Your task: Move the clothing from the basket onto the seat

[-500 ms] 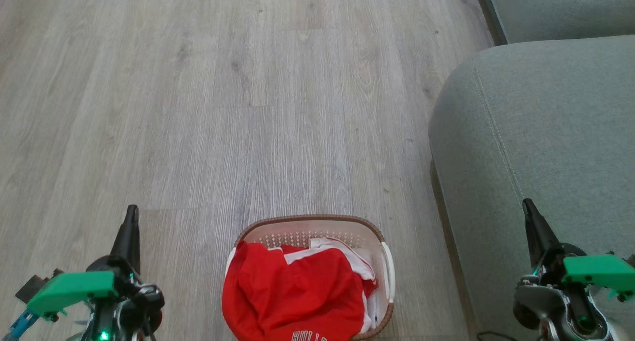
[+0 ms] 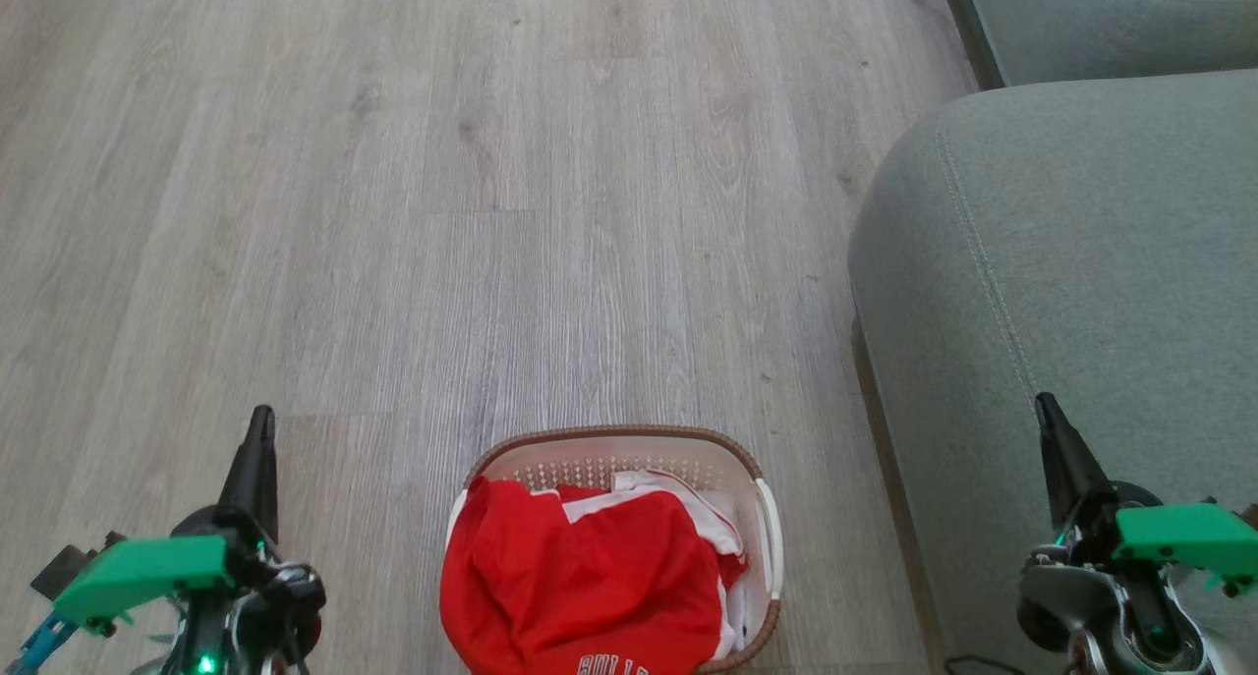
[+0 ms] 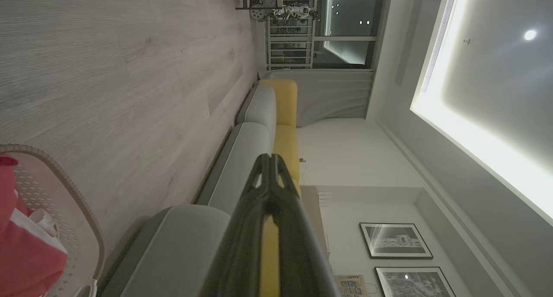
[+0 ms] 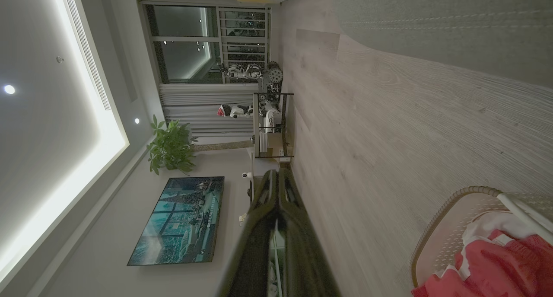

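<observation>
- Red clothing (image 2: 590,577) heaped in the basket (image 2: 609,432), nearest, on the floor (image 2: 442,213); perhaps several garments, hard to tell from the pile; none on the seat (image 2: 1101,262) yet.
- Left gripper (image 2: 260,429) well left of the basket, fingers pressed together on nothing; right gripper (image 2: 1047,415) likewise clenched and empty, seen against the seat.
- Grey-green seat to the right, near the basket but apart from it.
- Risk: pinching only a fold and dragging the light basket along, or trailing cloth across the floor.
- Unchanged from half a second ago: same poses, same heap.
</observation>
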Controlling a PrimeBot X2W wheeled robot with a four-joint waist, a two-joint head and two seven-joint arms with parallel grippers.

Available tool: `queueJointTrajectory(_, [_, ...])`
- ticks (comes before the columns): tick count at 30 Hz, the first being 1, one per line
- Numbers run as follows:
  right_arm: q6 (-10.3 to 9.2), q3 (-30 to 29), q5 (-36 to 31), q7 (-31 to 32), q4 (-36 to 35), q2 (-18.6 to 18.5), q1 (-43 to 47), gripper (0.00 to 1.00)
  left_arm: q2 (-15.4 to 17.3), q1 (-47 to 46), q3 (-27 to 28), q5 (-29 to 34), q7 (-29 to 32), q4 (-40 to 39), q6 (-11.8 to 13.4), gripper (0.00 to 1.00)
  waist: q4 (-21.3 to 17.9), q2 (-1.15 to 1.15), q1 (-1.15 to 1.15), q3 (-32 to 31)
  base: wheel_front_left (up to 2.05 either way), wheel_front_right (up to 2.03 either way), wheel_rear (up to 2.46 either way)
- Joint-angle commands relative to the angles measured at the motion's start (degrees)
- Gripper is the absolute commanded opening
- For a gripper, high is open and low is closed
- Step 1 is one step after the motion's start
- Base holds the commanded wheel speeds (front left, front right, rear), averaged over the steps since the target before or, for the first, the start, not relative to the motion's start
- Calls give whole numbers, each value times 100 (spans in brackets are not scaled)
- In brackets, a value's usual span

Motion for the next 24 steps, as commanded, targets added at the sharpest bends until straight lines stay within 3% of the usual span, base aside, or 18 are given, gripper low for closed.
queueJointTrajectory(1, [-1, 99, -12, 15, -188, -7, -318, 0, 34, -281, 205, 26, 41, -157, -37, 0, 0, 0, 0, 0, 0, 0, 0])
queueJointTrajectory(24, [-1, 99, -12, 15, -188, -7, -318, 0, 34, -281, 205, 26, 41, -157, -37, 0, 0, 0, 0, 0, 0, 0, 0])
